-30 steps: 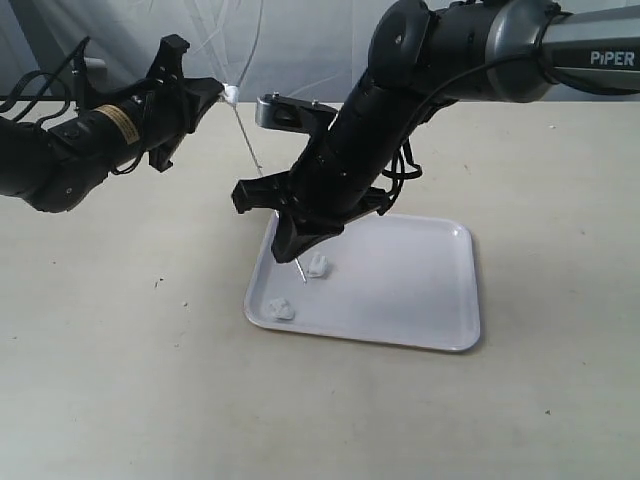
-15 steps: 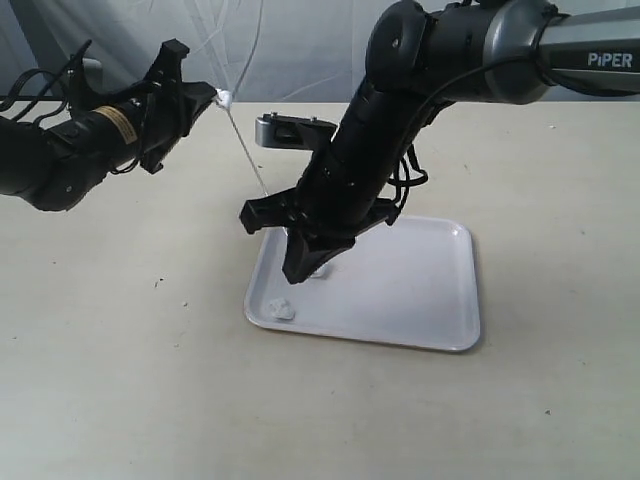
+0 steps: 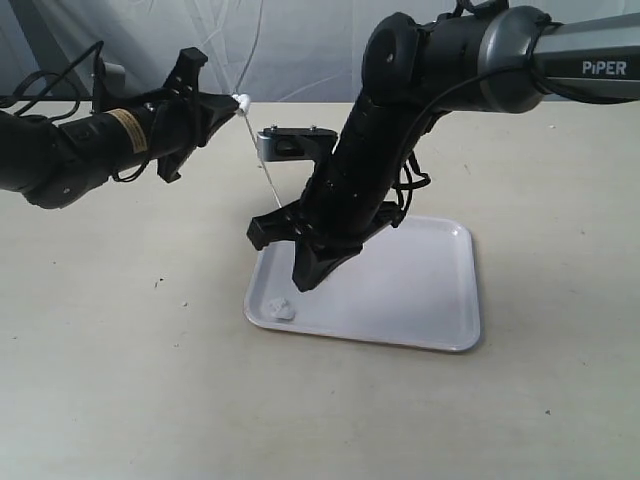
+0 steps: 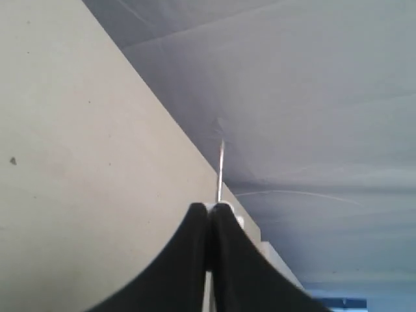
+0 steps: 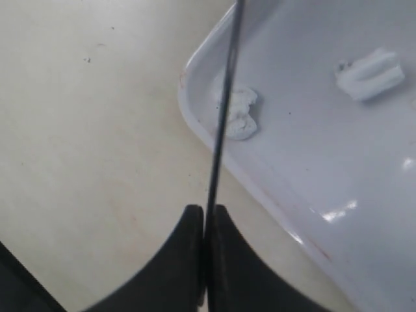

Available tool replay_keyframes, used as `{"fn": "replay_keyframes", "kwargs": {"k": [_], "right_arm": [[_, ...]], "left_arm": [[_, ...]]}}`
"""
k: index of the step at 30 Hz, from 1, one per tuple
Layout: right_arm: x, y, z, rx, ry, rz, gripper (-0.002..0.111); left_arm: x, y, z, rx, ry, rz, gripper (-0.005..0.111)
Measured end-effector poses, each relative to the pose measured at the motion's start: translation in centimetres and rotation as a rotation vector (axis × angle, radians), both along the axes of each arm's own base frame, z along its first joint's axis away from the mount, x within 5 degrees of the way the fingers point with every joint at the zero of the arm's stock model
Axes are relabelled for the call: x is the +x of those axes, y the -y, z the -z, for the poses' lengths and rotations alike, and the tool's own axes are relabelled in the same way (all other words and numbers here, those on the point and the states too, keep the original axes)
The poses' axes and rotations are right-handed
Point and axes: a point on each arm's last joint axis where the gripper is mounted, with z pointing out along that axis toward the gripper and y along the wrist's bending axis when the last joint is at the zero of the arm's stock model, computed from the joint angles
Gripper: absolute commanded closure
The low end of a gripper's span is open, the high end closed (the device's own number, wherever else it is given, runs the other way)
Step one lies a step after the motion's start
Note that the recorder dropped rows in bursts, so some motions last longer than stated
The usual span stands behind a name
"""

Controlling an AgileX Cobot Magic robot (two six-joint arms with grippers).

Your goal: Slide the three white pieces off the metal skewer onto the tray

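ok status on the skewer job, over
Left gripper shut on metal skewer, top end. Right gripper shut on it lower down, by tray. Two white pieces on tray, third piece at left fingertips. No obstruction seen.

The table (image 3: pixel 120 380) has a pale beige, matte top. Directly on it lies the tray (image 3: pixel 420 290), white and rectangular with rounded corners, flat near the middle. A small dark speck (image 3: pixel 157 283) sits apart from the tray.

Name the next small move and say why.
Probably open the left gripper and regrip the metal skewer by the white piece while the right gripper holds it: two pieces lie on the tray; one seems left.
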Motion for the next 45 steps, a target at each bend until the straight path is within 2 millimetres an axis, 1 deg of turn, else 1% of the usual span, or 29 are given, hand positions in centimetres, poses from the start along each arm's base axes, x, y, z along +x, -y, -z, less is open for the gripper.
{"fn": "replay_keyframes", "kwargs": {"k": [3, 5, 10, 12, 14, 16, 18, 19, 23, 24, 26, 28, 33, 34, 36, 39, 40, 41, 42, 43, 44, 45], "right_arm": [[0.0, -0.1, 0.0, 0.0, -0.001, 0.0, 0.109], [-0.1, -0.1, 0.0, -0.001, -0.003, 0.001, 0.109], [0.2, -0.1, 0.0, 0.007, 0.017, 0.014, 0.109], [0.4, -0.2, 0.0, 0.013, 0.045, 0.01, 0.109], [0.4, -0.1, 0.0, 0.01, 0.054, 0.006, 0.109], [0.4, -0.1, 0.1, 0.003, 0.058, 0.002, 0.109], [0.4, -0.1, 0.1, -0.005, 0.062, 0.0, 0.109], [0.4, 0.0, 0.1, -0.009, 0.064, 0.0, 0.109], [0.6, 0.0, 0.1, -0.019, 0.076, 0.007, 0.109], [0.6, 0.0, 0.2, -0.021, 0.08, 0.006, 0.109], [0.6, 0.1, 0.2, -0.024, 0.084, 0.006, 0.109], [0.7, 0.1, 0.2, -0.029, 0.09, 0.013, 0.109], [0.9, 0.4, -0.3, -0.048, 0.133, 0.025, 0.109], [0.9, 0.4, -0.3, -0.051, 0.135, 0.025, 0.109], [1.0, 0.5, -0.3, -0.057, 0.137, 0.025, 0.109], [1.0, 0.5, -0.3, -0.059, 0.14, 0.026, 0.107], [1.0, 0.5, -0.3, -0.06, 0.143, 0.026, 0.103], [1.0, 0.5, -0.3, -0.06, 0.143, 0.026, 0.096], [1.1, 0.5, -0.3, -0.057, 0.153, 0.031, 0.083], [1.3, 0.4, -0.3, -0.046, 0.172, 0.042, 0.076], [1.4, 0.3, -0.3, -0.038, 0.179, 0.048, 0.066], [1.5, 0.2, -0.4, -0.025, 0.184, 0.059, 0.061]], "left_arm": [[-0.2, 0.4, 0.1, 0.025, 0.004, 0.039, 0.107], [-0.3, 0.4, 0.2, 0.037, 0.002, 0.051, 0.102], [-0.6, 0.7, 0.3, 0.079, 0.013, 0.106, 0.082], [-0.7, 0.9, 0.3, 0.09, 0.019, 0.128, 0.071], [-0.7, 1.0, 0.3, 0.092, 0.023, 0.138, 0.062], [-0.7, 1.0, 0.3, 0.093, 0.023, 0.138, 0.056], [-0.8, 1.0, 0.3, 0.092, 0.024, 0.14, 0.055], [-0.8, 1.0, 0.3, 0.092, 0.024, 0.14, 0.055], [-0.8, 1.0, 0.4, 0.098, 0.026, 0.148, 0.068], [-0.8, 1.0, 0.4, 0.102, 0.025, 0.154, 0.076], [-1.0, 1.1, 0.5, 0.123, 0.03, 0.181, 0.086], [-1.1, 1.2, 0.5, 0.13, 0.029, 0.193, 0.092], [-1.2, 1.4, 0.2, 0.096, 0.057, 0.214, 0.093], [-1.2, 1.5, 0.1, 0.089, 0.062, 0.219, 0.095], [-1.2, 1.5, 0.0, 0.078, 0.066, 0.222, 0.107], [-1.3, 1.6, -0.1, 0.051, 0.05, 0.225, 0.107], [-1.3, 1.6, -0.1, 0.043, 0.048, 0.226, 0.107], [-1.3, 1.6, -0.1, 0.039, 0.04, 0.231, 0.107], [-1.4, 1.7, 0.0, 0.031, 0.024, 0.243, 0.107], [-1.6, 1.8, 0.1, 0.029, 0.006, 0.259, 0.107], [-1.7, 1.9, 0.2, 0.027, -0.006, 0.269, 0.107], [-1.8, 2.0, 0.2, 0.023, -0.015, 0.274, 0.107]]}}
